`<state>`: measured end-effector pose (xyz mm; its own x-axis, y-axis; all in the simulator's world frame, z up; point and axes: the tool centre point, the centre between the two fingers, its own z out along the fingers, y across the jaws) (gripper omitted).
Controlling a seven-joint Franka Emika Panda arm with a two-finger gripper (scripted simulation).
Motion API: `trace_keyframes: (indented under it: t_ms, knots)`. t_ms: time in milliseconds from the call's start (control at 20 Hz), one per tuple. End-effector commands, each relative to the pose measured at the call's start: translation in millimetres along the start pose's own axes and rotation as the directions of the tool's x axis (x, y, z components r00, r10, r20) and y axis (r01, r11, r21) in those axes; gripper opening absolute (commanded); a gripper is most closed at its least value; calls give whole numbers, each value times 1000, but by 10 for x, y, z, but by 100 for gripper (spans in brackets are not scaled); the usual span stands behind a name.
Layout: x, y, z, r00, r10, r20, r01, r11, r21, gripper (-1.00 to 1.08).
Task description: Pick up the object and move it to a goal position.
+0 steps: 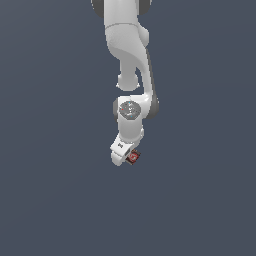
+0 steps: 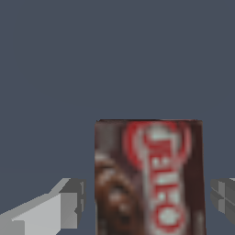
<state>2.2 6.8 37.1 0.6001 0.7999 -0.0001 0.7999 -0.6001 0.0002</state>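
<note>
- Box (image 2: pixel 149 176) sits between my two fingers, brown with a red and white label
- From the wrist view, one finger (image 2: pixel 50 209) is on one side of it and the other finger (image 2: pixel 225 195) is on the other side
- Both fingers look a little apart from the box, with a gap on each side, so my pincer (image 1: pixel 131 159) is open and holds nothing
- In the exterior view the box (image 1: pixel 134 157) peeks out at the tip of my pincer, on that view's right side, low under my arm (image 1: pixel 131 60)
- I cannot tell if the box rests on the grey floor (image 1: pixel 50 200) or not
- I think I am at the grab step, lined up around the box
- Next I should squeeze shut on its two sides, then lift it and carry it to the goal
- I see no goal mark in either view
</note>
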Motion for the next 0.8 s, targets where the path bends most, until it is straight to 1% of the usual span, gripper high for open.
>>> trace_keyframes:
  t_ms: [0,300,350,750]
  knots:
    - [-3,-4,117,1000,-1,0,1,1000,0,100]
    - [4,5,214,1000,-2,0,2,1000,0,100]
    - [4,5,214,1000,-2,0,2,1000,0,-100]
    - [4,5,214,1000,-2,0,2,1000,0,-100]
